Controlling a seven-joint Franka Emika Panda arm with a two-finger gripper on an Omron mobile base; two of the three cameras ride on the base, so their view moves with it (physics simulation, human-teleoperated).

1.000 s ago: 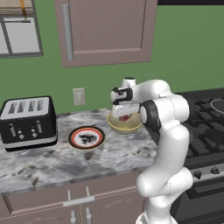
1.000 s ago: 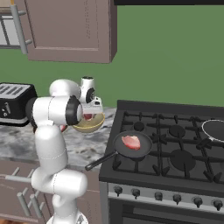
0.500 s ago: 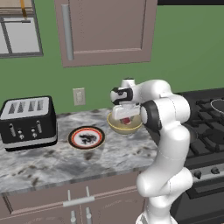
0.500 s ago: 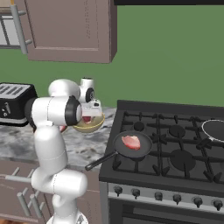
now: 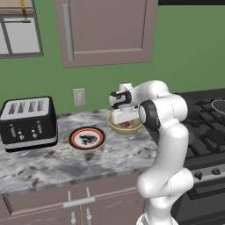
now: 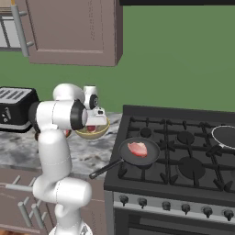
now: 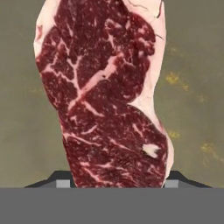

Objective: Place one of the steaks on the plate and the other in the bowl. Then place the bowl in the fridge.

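Note:
The deep red steak (image 7: pixel 105 100), streaked with white, fills the gap between my fingertips, and my gripper (image 7: pixel 118 183) is shut on it. Behind it lies the beige inside of the bowl (image 7: pixel 197 109). From the base, the gripper (image 5: pixel 125 119) hangs low over the tan bowl (image 5: pixel 112 125) on the counter, and the red steak (image 5: pixel 127 125) sits just inside the rim. The pale pink steak (image 6: pixel 137 149) lies in a black frying pan (image 6: pixel 153 158) on the stove. The red-rimmed plate (image 5: pixel 73 139) sits bare to the bowl's left. The fridge is out of view.
A black toaster (image 5: pixel 28 123) stands at the counter's left end. The stove (image 6: pixel 183 156) sits right of the bowl, and a second pan (image 6: pixel 225 135) rests at its far right. Closed wall cabinets (image 5: pixel 105 30) hang above the counter.

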